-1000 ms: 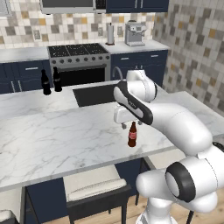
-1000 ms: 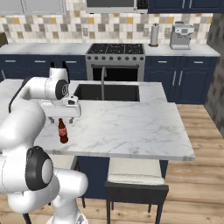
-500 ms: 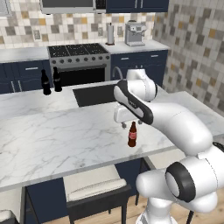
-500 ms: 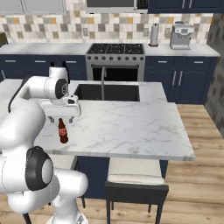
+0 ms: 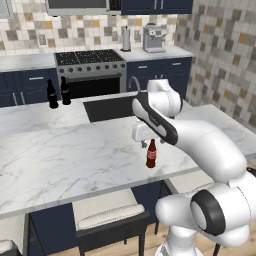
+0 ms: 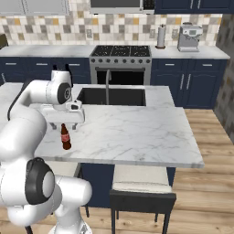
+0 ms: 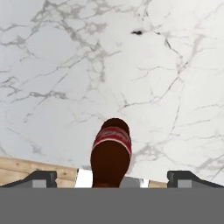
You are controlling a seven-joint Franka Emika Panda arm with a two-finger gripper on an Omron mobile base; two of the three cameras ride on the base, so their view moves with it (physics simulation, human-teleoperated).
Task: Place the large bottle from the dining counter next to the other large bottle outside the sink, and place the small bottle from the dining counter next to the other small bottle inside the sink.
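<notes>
The small bottle [image 5: 151, 154], brown with a red label, stands upright near the front edge of the dining counter [image 5: 65, 160]. My gripper [image 5: 149, 142] hangs just above it, pointing down. In the hand view the small bottle [image 7: 110, 153] sits between the two fingertips [image 7: 41, 177], which stand wide apart and clear of it, so the gripper is open. From the right base view the small bottle [image 6: 65, 137] is directly under the gripper [image 6: 64, 125]. Two large bottles [image 5: 51, 94] stand side by side left of the sink [image 5: 107, 107]. The other small bottle is hidden.
A curved steel faucet [image 6: 108, 82] rises at the front edge of the sink [image 6: 112, 96]. The stove [image 5: 90, 65] and a coffee machine [image 5: 154, 38] are on the back counter. Stools [image 5: 107, 220] stand under the counter's front edge, close to the small bottle.
</notes>
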